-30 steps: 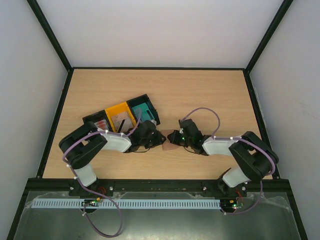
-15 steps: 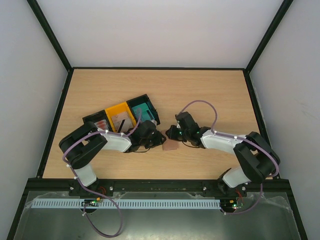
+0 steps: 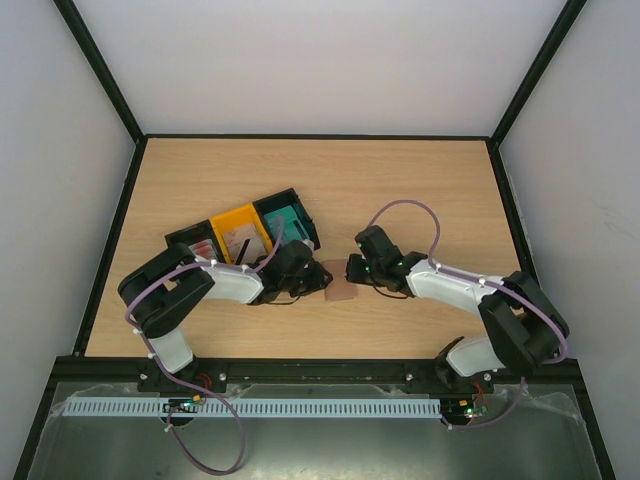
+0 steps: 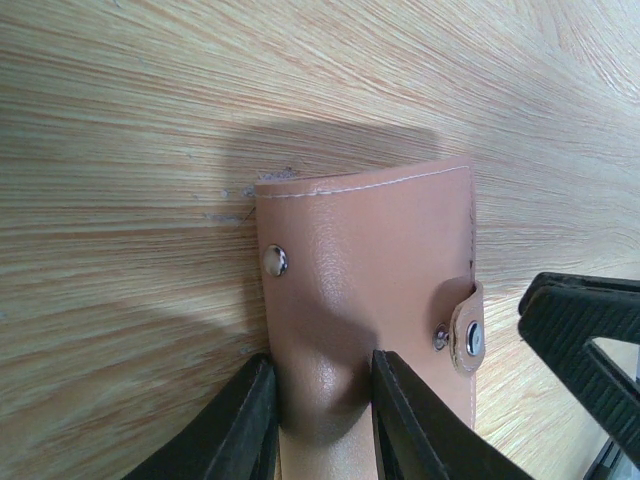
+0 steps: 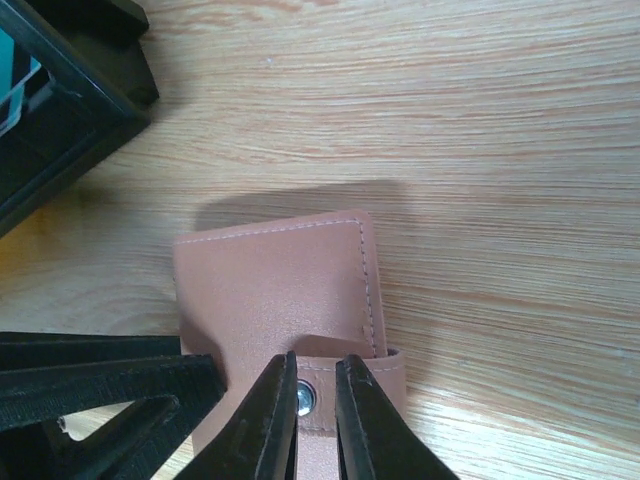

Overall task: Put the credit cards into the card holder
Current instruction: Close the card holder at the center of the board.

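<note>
Early stage: the card holder [image 3: 341,290], near the middle of the bench's near edge, was clamped by the left gripper [image 4: 320,420] with the right gripper open above its snap tab, while the credit cards [image 3: 290,225], none judged inserted, were seen in the trays [image 3: 308,218] leftward.

Card holder [image 3: 341,292] flat on table [image 3: 420,190]; left gripper [image 3: 320,279], right gripper [image 3: 351,271] meeting at it; trays [image 3: 234,214] just beyond.
</note>
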You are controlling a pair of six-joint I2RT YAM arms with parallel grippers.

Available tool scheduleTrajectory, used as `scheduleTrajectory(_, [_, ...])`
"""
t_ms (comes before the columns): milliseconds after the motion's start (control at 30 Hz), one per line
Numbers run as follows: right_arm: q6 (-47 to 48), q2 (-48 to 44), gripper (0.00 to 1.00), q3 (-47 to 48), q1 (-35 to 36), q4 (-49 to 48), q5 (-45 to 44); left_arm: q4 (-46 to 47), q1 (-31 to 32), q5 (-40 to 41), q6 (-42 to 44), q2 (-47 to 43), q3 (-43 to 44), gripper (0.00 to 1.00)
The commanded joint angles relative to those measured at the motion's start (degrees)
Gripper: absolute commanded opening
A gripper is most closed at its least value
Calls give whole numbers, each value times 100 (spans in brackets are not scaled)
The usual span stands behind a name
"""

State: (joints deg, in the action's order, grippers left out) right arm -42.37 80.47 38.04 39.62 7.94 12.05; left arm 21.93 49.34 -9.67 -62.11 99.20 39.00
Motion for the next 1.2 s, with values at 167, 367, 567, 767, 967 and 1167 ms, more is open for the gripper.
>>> scheduleTrajectory(167, [319,354,13,-2,11,107,209,-205,49,-79,71,181,72,30])
scheduleTrajectory(367, [348,502,12,28,10,75,241,-216,42,-96,76,214,85,30])
scheduleTrajectory(567, [364,424,11,-75,4,136,241,-207,45,-105,71,236,104,30])
scheduleTrajectory(767, [455,268,16,-164,7,54,380,-216,48,-114,82,266,134,30])
scheduleTrajectory(967, [485,224,17,-242,11,-46,474,-216,44,-123,85,284,133,30])
scheduleTrajectory(1167, [514,224,9,-305,6,-65,460,-216,46,-131,78,286,135,30])
